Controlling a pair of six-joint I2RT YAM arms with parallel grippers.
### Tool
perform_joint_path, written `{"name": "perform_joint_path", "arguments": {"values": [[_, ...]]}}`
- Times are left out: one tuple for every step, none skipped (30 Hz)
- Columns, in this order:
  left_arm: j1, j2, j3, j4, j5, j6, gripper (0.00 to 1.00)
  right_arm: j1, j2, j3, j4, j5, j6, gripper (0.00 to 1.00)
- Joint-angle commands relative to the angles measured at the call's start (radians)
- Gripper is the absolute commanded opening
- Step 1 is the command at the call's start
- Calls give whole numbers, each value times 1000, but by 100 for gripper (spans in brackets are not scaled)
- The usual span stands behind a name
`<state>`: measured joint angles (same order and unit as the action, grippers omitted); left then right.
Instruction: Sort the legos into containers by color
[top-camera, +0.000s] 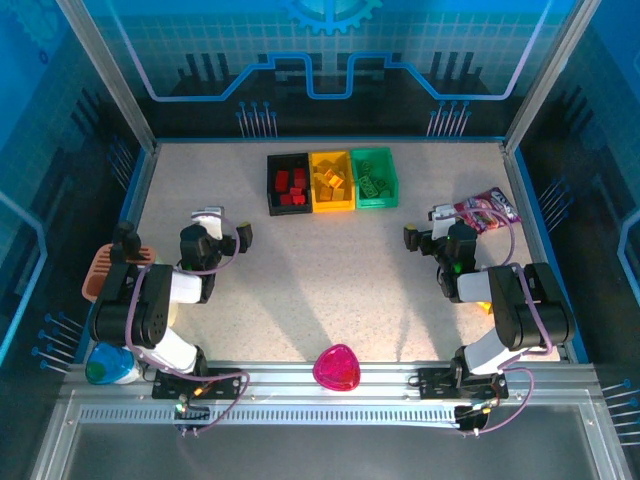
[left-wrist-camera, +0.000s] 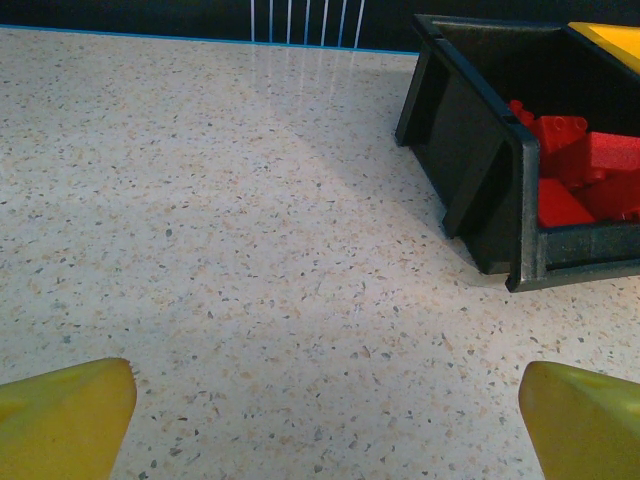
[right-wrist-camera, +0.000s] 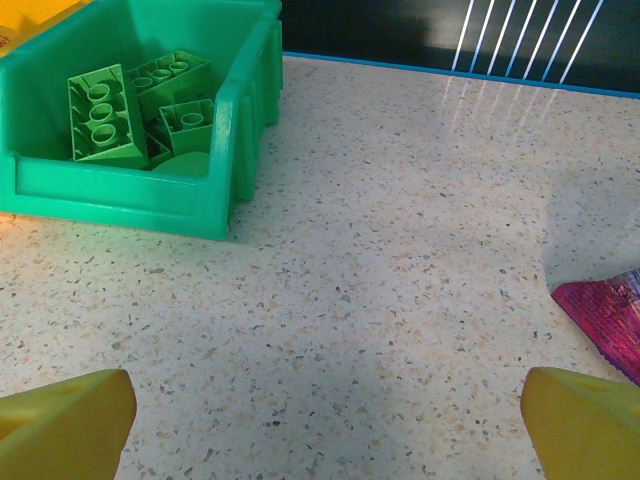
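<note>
While the legos (right-wrist-camera: 100, 115) sit sorted in the black bin (left-wrist-camera: 480, 190), yellow bin (top-camera: 331, 207) and green bin (right-wrist-camera: 225, 150), an orange speck (top-camera: 484, 306) by the R arm (top-camera: 520, 300) is too small to ID. Both arms' jaws gape empty. Bricks: prob. light, rigid, slick; pinch flat sides.

No legible text anywhere (print on the purple packet (top-camera: 487, 209) too small)

Smooth, speckled, stone-look surface (left-wrist-camera: 250, 250) with slight sheen; moulded plastic black bin (left-wrist-camera: 470, 150) and green bin (right-wrist-camera: 130, 195); glossy plastic green bricks (right-wrist-camera: 100, 115).
</note>
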<state>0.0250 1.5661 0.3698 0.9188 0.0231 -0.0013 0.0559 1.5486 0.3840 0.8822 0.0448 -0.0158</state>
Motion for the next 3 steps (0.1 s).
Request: {"name": "perform_joint_path", "arguments": {"values": [[-2,-16,20,-11,1,0,99,14,-8,15,8,12,-6,100],[-2,-17,20,-10,1,0,99,14,-8,15,8,12,-6,100],[-3,-17,17,-5,1,0,99,14,-8,13,9,12,-6,100]]}}
